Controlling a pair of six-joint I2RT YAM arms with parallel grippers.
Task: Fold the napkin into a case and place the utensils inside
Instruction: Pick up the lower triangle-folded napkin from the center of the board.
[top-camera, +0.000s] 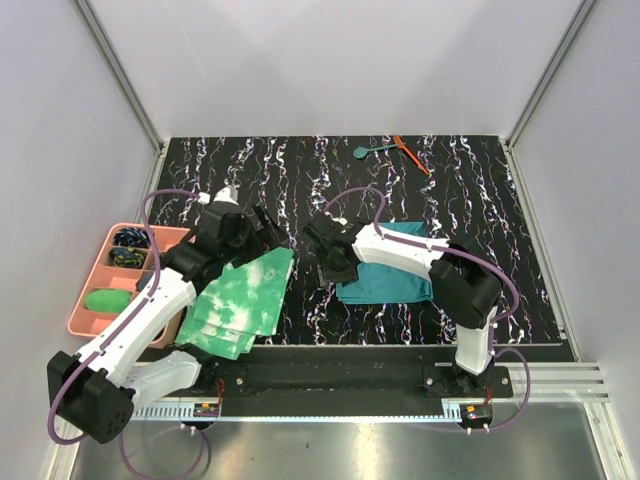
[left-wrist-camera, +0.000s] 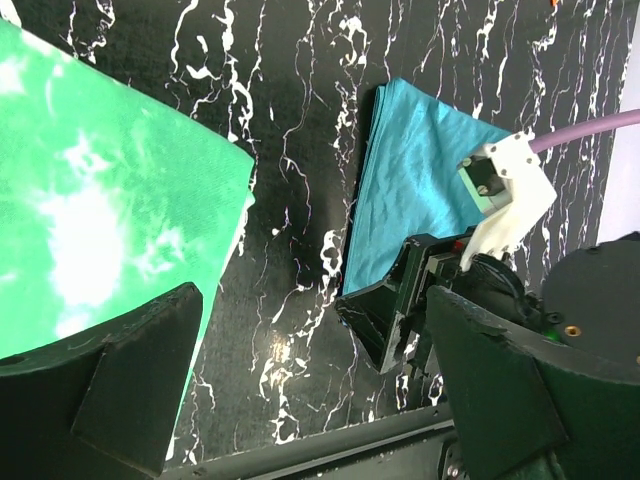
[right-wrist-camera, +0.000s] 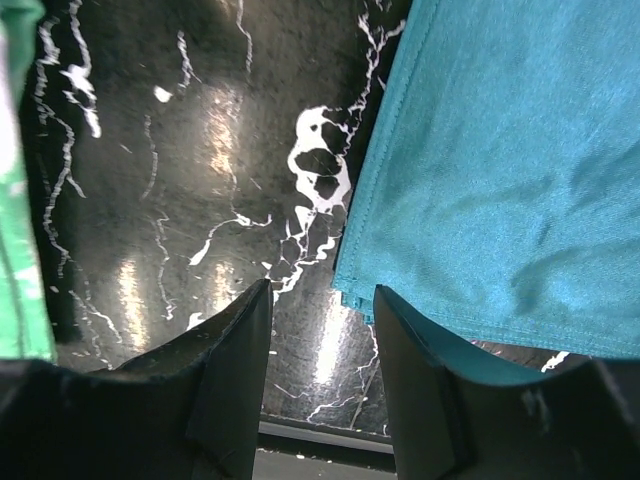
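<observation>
The dark teal napkin (top-camera: 392, 282) lies folded in a broad rectangle on the black marbled table, partly under my right arm; no case is in view. My right gripper (top-camera: 327, 262) hangs at its near-left corner, open, and the layered corner (right-wrist-camera: 352, 296) lies just off the right fingertip (right-wrist-camera: 392, 305) with nothing gripped. My left gripper (top-camera: 268, 232) hovers wide open (left-wrist-camera: 315, 300) over bare table between the napkin (left-wrist-camera: 420, 180) and a green tie-dye cloth (left-wrist-camera: 100, 200). The utensils lie at the far edge: a teal spoon (top-camera: 364, 151) and a thin orange-red stick (top-camera: 412, 156).
Green-and-white tie-dye cloths (top-camera: 245, 295) are stacked at the near left under my left arm. A pink compartment tray (top-camera: 76, 308) with small items stands at the far left. White walls enclose the table. The right gripper's body (left-wrist-camera: 400, 310) shows in the left wrist view.
</observation>
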